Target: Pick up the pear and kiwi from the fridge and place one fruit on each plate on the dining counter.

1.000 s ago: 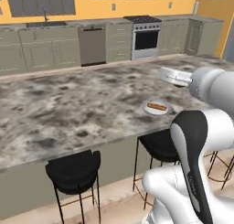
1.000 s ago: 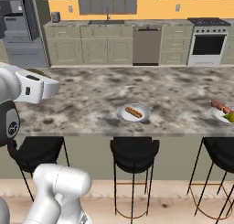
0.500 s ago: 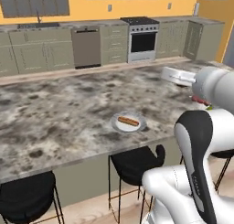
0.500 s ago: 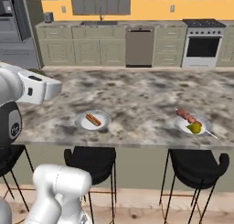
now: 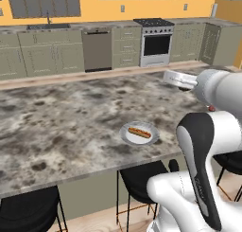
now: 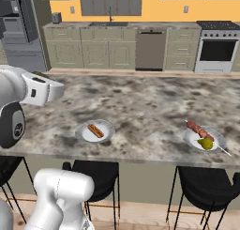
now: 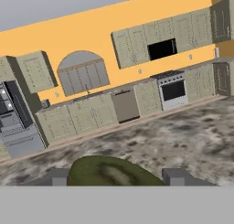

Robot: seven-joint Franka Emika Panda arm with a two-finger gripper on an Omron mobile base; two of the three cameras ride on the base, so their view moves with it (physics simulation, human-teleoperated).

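Carrying the kiwi pinched between its fingertips, the gripper rides above the dining counter; the pear already sits on the skewer plate. Releasing early would miss the hot-dog plate, at nine o'clock of the pear.

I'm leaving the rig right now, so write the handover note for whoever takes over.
Fingers: shut on the kiwi, carried over the dining counter.
Pear: on the skewer plate, beside the skewer.
Hot-dog plate: no fruit on it yet.
Done: pear delivered, kiwi picked up.
Left: set the kiwi on the hot-dog plate and let go.
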